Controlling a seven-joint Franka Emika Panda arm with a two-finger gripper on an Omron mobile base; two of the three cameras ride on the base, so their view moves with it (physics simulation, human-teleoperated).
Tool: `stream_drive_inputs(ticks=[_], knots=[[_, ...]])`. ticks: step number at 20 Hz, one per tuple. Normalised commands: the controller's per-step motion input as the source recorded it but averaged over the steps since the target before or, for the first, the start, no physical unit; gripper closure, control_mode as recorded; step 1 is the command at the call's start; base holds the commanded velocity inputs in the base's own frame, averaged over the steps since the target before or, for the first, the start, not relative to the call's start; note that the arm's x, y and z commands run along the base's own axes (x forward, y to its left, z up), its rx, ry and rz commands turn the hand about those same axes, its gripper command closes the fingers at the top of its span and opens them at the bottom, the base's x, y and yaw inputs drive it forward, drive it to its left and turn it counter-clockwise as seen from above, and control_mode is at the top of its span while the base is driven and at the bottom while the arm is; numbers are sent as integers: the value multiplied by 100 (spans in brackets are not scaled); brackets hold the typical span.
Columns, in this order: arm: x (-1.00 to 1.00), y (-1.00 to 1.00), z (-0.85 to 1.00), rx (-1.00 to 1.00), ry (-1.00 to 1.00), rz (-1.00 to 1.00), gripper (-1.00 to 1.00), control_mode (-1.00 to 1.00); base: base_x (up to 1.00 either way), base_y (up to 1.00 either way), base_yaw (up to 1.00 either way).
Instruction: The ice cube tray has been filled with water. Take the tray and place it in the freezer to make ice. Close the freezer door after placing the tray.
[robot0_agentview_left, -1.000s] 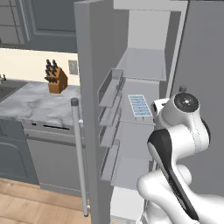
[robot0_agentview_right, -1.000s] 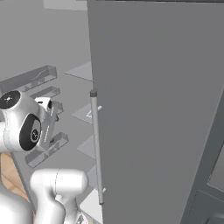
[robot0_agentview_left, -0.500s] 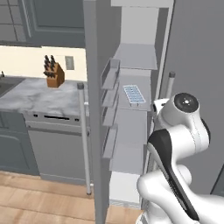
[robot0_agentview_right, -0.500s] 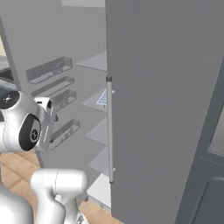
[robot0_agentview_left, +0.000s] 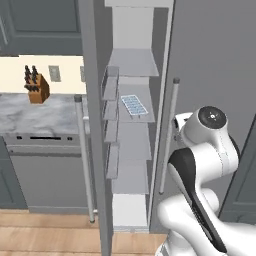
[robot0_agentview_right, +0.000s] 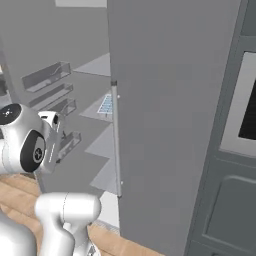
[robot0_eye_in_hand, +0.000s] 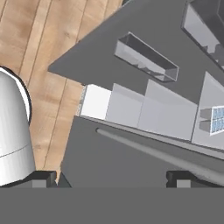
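Ice cube tray (robot0_agentview_left: 134, 105) sits on freezer shelf (robot0_agentview_left: 134, 114), half-hidden rightward; end effector (robot0_eye_in_hand: 111, 178) released.

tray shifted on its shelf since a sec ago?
No. The ice cube tray lies on the same freezer shelf; the whole picture slid because the base drove.

Knife block (robot0_agentview_left: 36, 89) on marble counter (robot0_agentview_left: 30, 116), dishwasher (robot0_agentview_left: 47, 172) beneath; wood floor (robot0_eye_in_hand: 30, 52).

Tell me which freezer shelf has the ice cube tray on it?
The second shelf from the top. The ice cube tray, white with pale-blue cells, lies flat on it; the shelves above and below hold nothing.
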Motion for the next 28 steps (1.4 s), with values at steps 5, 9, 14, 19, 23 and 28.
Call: stream_drive_inputs(ticks=[5,9,14,19,23,28], knots=[[0,0,0,0,0,0,-100,100,-1,46,-30],[0,0,0,0,0,0,-100,100,-17,42,-27],[0,0,0,0,0,0,-100,100,-38,33,-25],[0,0,0,0,0,0,-100,100,-65,19,-23],[0,0,0,0,0,0,-100,100,-43,49,-19],[0,0,0,0,0,0,-100,100,-8,69,-11]])
